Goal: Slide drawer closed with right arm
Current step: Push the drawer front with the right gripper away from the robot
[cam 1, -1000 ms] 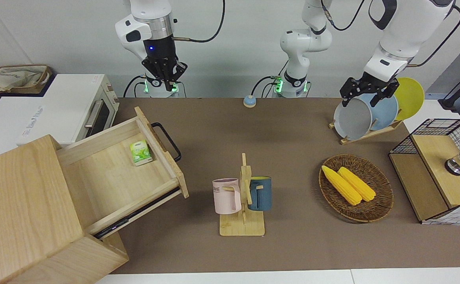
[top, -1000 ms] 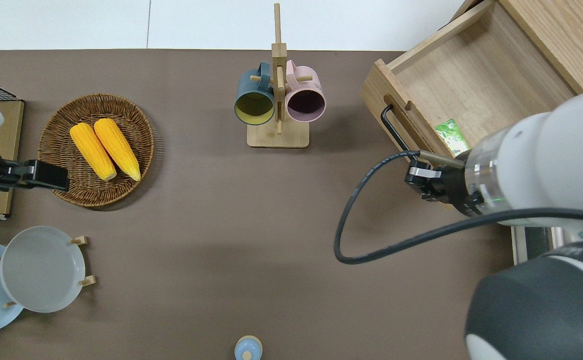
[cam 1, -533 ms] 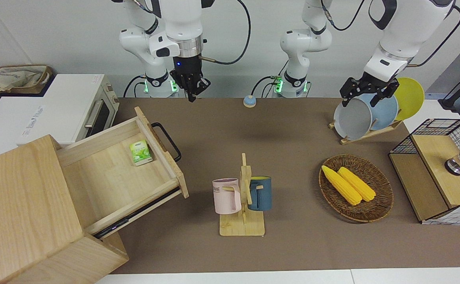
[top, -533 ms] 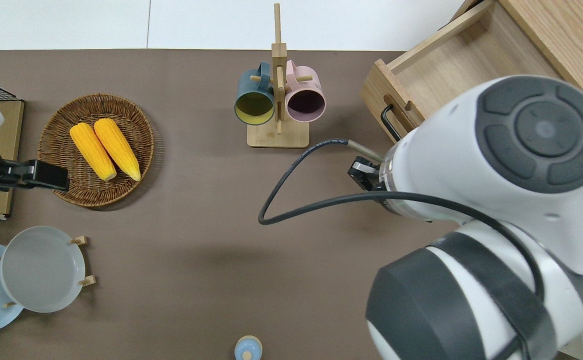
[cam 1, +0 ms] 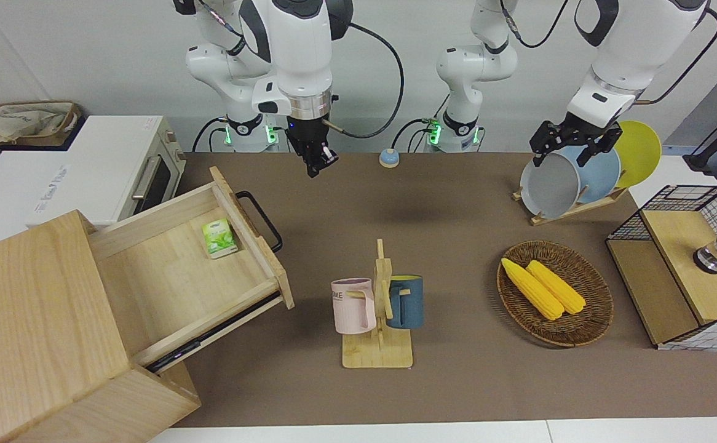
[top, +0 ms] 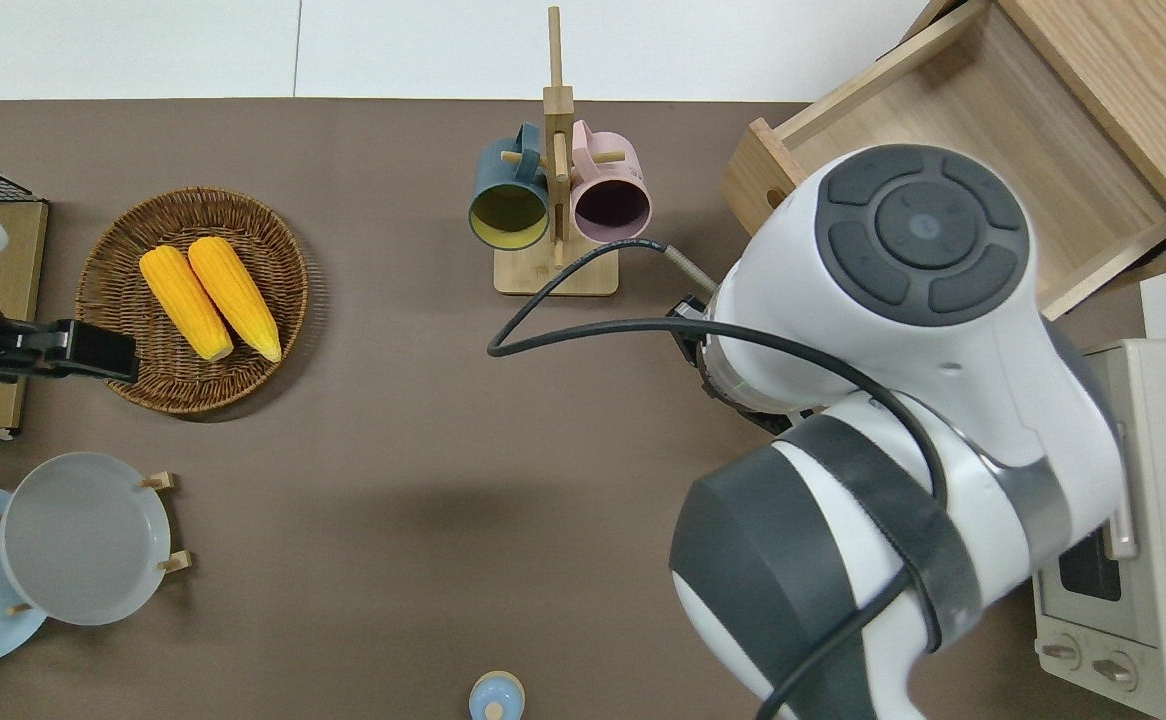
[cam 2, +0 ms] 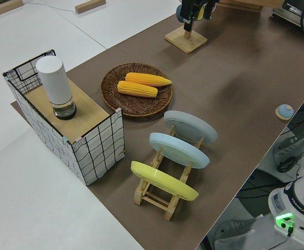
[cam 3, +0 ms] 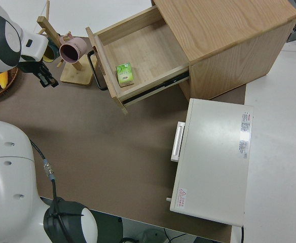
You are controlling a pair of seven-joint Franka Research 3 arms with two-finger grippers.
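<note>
I see the wide, shallow light-wood drawer (cam 1: 180, 271) pulled fully out of its pale wooden cabinet (cam 1: 39, 332) at the right arm's end of the brown table (cam 1: 457, 203), black metal loop handle (cam 1: 260, 220) on its front panel. A small green packet (cam 1: 219, 237) lies inside. My right arm's black gripper (cam 1: 318, 161) hangs over bare table, apart from the handle; its fingers are shut. A wooden mug rack (cam 1: 378, 320) stands nearby. The left arm is parked.
</note>
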